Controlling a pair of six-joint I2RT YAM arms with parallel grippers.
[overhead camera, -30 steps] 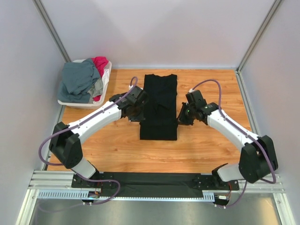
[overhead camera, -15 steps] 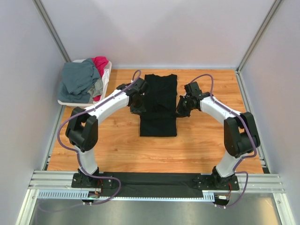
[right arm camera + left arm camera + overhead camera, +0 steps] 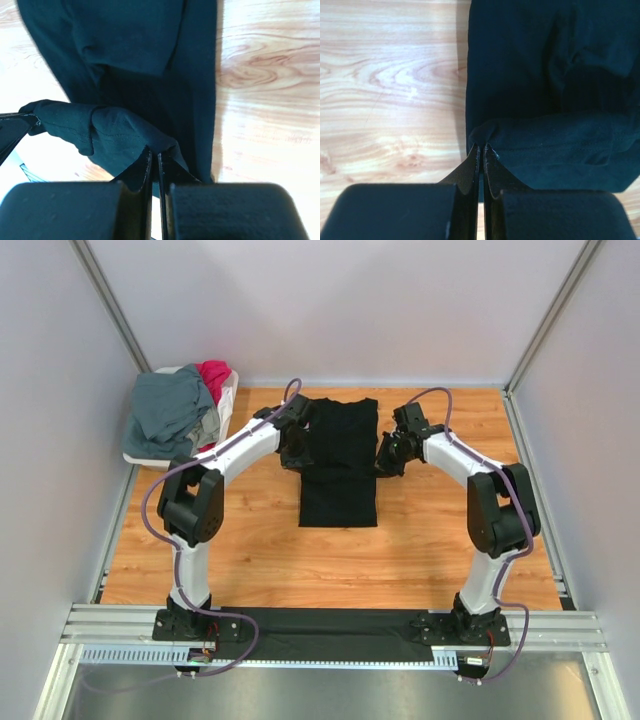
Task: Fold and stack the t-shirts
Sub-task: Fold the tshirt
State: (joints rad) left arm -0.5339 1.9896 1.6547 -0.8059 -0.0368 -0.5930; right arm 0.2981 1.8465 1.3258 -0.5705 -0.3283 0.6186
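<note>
A black t-shirt (image 3: 339, 455) lies folded into a long strip in the middle of the table. My left gripper (image 3: 293, 456) is shut on the shirt's left edge; the left wrist view shows the pinched cloth (image 3: 485, 136) at its fingertips. My right gripper (image 3: 384, 462) is shut on the shirt's right edge; the right wrist view shows a lifted fold of black cloth (image 3: 125, 132) between its fingers. A slate grey-blue t-shirt (image 3: 170, 412) and a magenta-red t-shirt (image 3: 214, 375) are heaped in the basket at the back left.
A white plastic basket (image 3: 227, 400) stands in the back left corner against the wall. Grey walls enclose the wooden table (image 3: 440, 540) on three sides. A metal rail (image 3: 330, 625) with the arm bases runs along the near edge.
Both grippers have moved away from me along the shirt's edges, carrying the near part of the black t-shirt toward the back. The shirt's near hem now lies farther back.
</note>
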